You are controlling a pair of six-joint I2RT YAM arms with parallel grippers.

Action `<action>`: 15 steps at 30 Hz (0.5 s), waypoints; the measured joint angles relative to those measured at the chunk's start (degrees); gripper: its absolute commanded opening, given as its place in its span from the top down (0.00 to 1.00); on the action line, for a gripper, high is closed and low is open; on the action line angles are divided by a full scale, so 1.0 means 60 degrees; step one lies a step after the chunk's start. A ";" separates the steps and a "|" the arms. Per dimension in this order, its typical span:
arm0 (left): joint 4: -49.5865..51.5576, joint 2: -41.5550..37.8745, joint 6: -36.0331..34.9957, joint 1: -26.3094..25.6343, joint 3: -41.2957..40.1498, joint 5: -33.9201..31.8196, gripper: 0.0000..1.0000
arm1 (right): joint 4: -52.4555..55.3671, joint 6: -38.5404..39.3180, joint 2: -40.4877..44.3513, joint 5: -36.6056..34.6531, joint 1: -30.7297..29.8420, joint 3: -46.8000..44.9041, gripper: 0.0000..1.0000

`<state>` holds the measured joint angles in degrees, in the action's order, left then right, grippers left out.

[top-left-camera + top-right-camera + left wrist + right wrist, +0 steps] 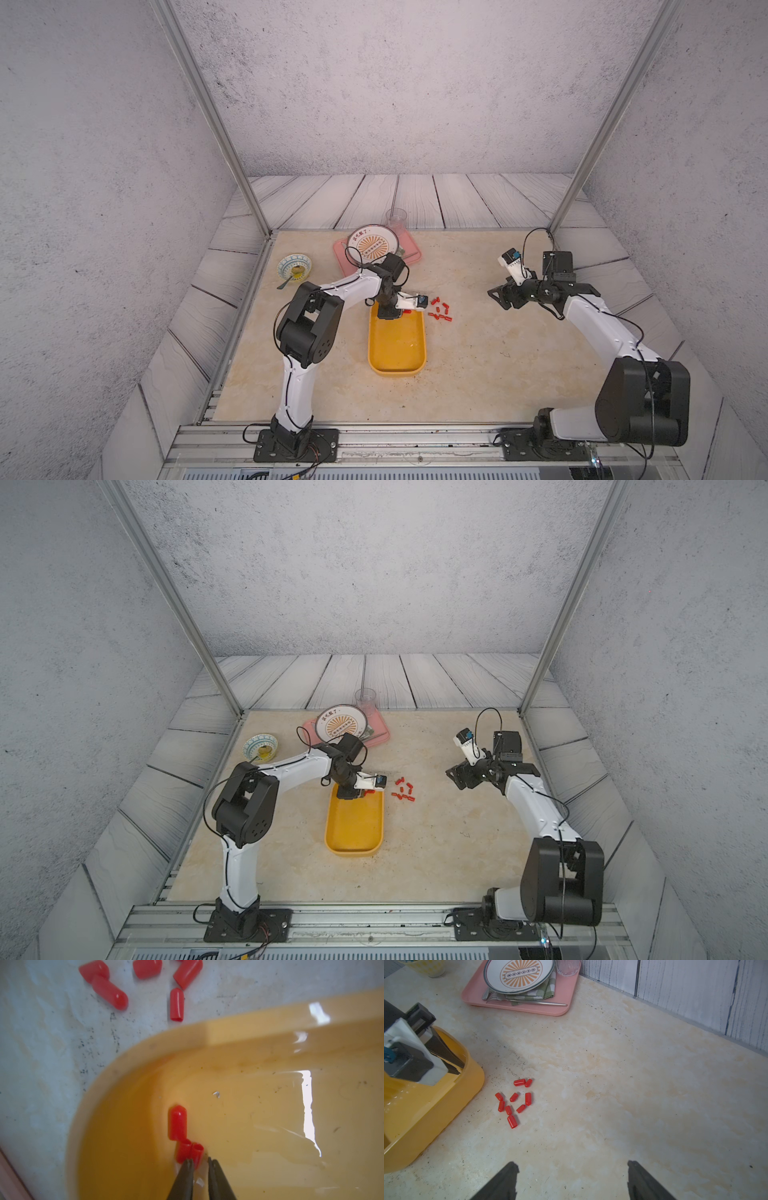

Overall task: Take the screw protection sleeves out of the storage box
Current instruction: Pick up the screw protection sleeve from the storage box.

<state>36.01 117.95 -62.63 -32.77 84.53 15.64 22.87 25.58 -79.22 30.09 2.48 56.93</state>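
Note:
The yellow storage box (397, 372) (353, 852) lies mid-table. My left gripper (390, 316) (199, 1161) reaches down into its far end. Three red screw protection sleeves (177, 1122) lie inside the storage box (249, 1022) there. The end of one sleeve (197, 1152) sits between the nearly closed jaws, against one finger with a thin gap at the other; a firm pinch does not show. Several more sleeves (440, 309) (513, 1101) lie on the table just right of the box (436, 1105). My right gripper (498, 297) (572, 1165) hovers open and empty, well right of them.
At the back, a pink tray (411, 253) (562, 997) holds a patterned plate (372, 245), a cloth, cutlery and a clear glass (396, 218). Back left is a small bowl (294, 268) with a spoon. Walls and metal posts enclose the table.

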 measured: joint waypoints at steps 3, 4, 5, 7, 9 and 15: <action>-0.0004 0.0051 -0.0029 0.0000 0.0076 0.0000 0.84 | 0.0000 0.0000 0.0000 0.0000 0.0004 0.0000 0.15; 0.0000 0.0062 -0.0033 0.0000 0.0080 0.0000 0.84 | 0.0000 0.0000 0.0004 0.0000 0.0004 0.0000 0.15; 0.0000 0.0066 -0.0036 0.0000 0.0084 0.0000 0.84 | 0.0000 0.0004 0.0004 0.0000 0.0004 0.0000 0.15; 0.0011 0.0069 -0.0058 0.0000 0.0087 0.0000 0.85 | 0.0000 0.0004 0.0011 0.0000 0.0004 0.0000 0.15; 0.0073 0.0069 -0.0066 0.0000 0.0124 0.0004 0.85 | 0.0000 0.0007 0.0015 0.0000 0.0000 0.0000 0.15; 0.0259 0.0069 -0.0248 0.0004 0.0157 0.0011 0.86 | 0.0000 0.0018 0.0033 0.0000 0.0000 0.0000 0.15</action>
<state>37.56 118.37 -64.12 -32.75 85.47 15.70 22.87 25.69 -79.02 30.09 2.48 56.93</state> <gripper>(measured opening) 0.141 0.849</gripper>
